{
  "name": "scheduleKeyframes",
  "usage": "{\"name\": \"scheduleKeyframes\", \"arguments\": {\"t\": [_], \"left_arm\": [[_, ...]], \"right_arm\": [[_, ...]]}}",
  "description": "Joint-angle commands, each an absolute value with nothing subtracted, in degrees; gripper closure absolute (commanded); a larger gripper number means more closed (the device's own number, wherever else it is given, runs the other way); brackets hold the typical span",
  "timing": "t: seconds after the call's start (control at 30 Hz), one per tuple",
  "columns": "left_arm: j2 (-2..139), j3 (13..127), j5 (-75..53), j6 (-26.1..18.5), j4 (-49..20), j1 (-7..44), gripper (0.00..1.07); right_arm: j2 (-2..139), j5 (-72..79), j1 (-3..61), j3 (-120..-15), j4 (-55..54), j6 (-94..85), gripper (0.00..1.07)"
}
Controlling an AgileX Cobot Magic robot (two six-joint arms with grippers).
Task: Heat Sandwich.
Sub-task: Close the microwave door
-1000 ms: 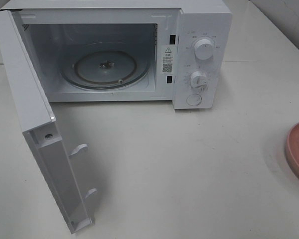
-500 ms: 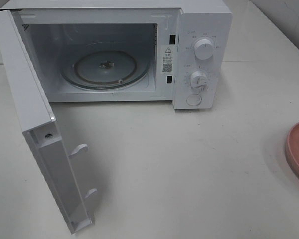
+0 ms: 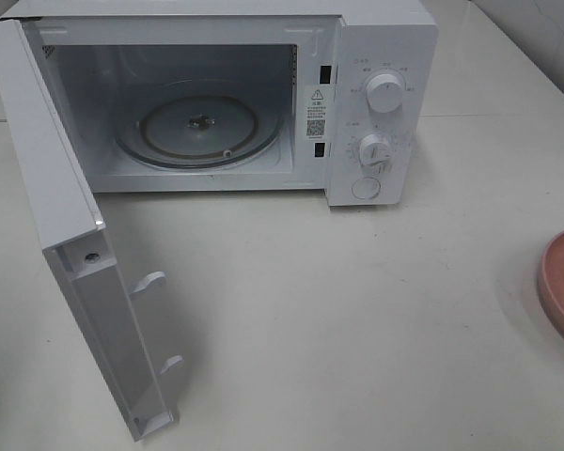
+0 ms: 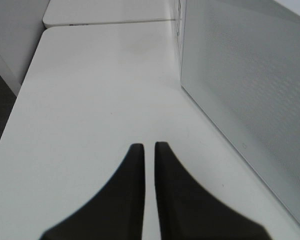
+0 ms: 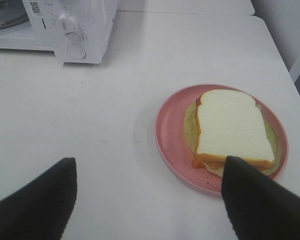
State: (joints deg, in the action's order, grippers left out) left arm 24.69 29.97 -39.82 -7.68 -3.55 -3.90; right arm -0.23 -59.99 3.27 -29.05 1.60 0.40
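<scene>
The sandwich (image 5: 232, 129) lies flat on the pink plate (image 5: 170, 150), which sits on the white table (image 5: 90, 110) well to the side of the microwave (image 3: 381, 103), out past its knob panel. In the high view only part of the plate and a sliver of the sandwich show at the edge of the picture.

It looks light and soft: 2 slices of pale bread with a tan crust and a yellow-green filling that sticks out past the bread on the plate. A hard squeeze would likely dent the bread or push the filling out, and the 2 slices could slide apart if only the top 1 is caught. The safer hold, as I judge it, is across 2 opposite crust edges, low enough to catch both slices, with gentle pressure. Taking the plate by its rim is another option, but the rim looks thin and smooth.

The right gripper (image 5: 150, 192) has its fingers spread wide and hangs high above the table in front of the plate, on the side away from the microwave. 1 finger (image 5: 255, 200) overlaps the plate's near edge in the wrist view and hides a corner of the sandwich, but does not touch it.

The left gripper (image 4: 149, 150) has its fingers pressed nearly together with nothing between them, beside the open microwave door (image 4: 250, 100), well apart from the sandwich.
</scene>
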Motion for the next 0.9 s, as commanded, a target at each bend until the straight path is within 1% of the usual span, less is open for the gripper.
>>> {"name": "scheduleKeyframes", "arguments": {"t": [0.03,0.07,0.1,0.13,0.2,0.23,0.3,0.33,0.37,0.4,0.43,0.47,0.53,0.57,0.67,0.77,0.8,0.83,0.87,0.9], "left_arm": [[28.1,27.3,-30.9,-7.3,-3.3,-4.0,1.06],[29.0,26.1,-27.4,-7.3,-3.3,-4.0,1.06],[30.3,23.4,-20.9,-7.3,-3.3,-4.0,1.06],[30.3,23.4,-20.9,-7.3,-3.3,-4.0,1.06],[31.5,20.6,-13.4,-7.3,-3.3,-4.0,1.06],[32.7,17.2,-6.3,-7.3,-3.3,-4.0,1.06],[34.0,14.0,1.4,-7.3,-3.3,-4.0,1.06],[34.0,14.0,1.4,-7.3,-3.3,-4.0,1.06],[34.7,12.8,4.4,-7.3,-3.3,-4.0,1.06],[36.6,10.1,11.2,-7.3,-3.3,-4.0,1.06],[37.7,9.2,14.6,-7.3,-3.3,-4.0,1.06],[39.0,8.2,17.5,-7.3,-3.3,-4.0,1.06],[40.1,7.6,19.5,-7.3,-3.3,-4.0,1.06],[43.3,7.4,22.9,-6.5,-3.2,-4.0,1.06],[46.3,7.5,25.8,-5.2,-2.6,-4.0,1.06],[52.8,8.4,29.6,-1.7,1.2,-4.0,1.06],[52.8,8.4,29.6,-1.7,1.2,-4.0,1.06],[54.5,8.9,30.1,-0.5,3.4,-4.0,1.06],[57.3,10.0,30.8,2.4,8.8,-4.0,1.06],[58.8,10.6,31.2,4.2,11.9,-4.0,1.06]], "right_arm": [[-1.7,-59.3,3.0,-28.8,1.9,0.0,0.31],[-1.7,-59.3,3.0,-28.8,1.9,0.0,0.31],[-1.7,-59.3,3.0,-28.8,1.9,0.0,0.31],[-1.7,-59.3,3.0,-28.8,1.9,0.0,0.31],[-1.7,-59.3,3.0,-28.8,1.9,0.0,0.31],[-1.7,-59.3,3.0,-28.8,1.9,0.0,0.31],[-1.7,-59.3,3.0,-28.8,1.9,0.0,0.31],[-1.7,-59.3,3.0,-28.8,1.9,0.0,0.31],[-1.7,-59.3,3.0,-28.8,1.9,0.0,0.31],[-1.7,-59.3,3.0,-28.8,1.9,0.0,0.31],[-1.7,-59.3,3.0,-28.8,1.9,0.0,0.31],[-1.7,-59.3,3.0,-28.8,1.9,0.0,0.31],[-1.7,-59.3,3.0,-28.8,1.9,0.0,0.31],[-1.7,-59.3,3.0,-28.8,1.9,0.0,0.31],[-1.7,-59.3,3.0,-28.8,1.9,0.0,0.31],[-1.7,-59.3,3.0,-28.8,1.9,0.0,0.31],[-1.7,-59.3,3.0,-28.8,1.9,0.0,0.31],[-1.7,-59.3,3.0,-28.8,1.9,0.0,0.31],[-1.7,-59.3,3.0,-28.8,1.9,0.0,0.31],[-1.7,-59.3,3.0,-28.8,1.9,0.0,0.31]]}}
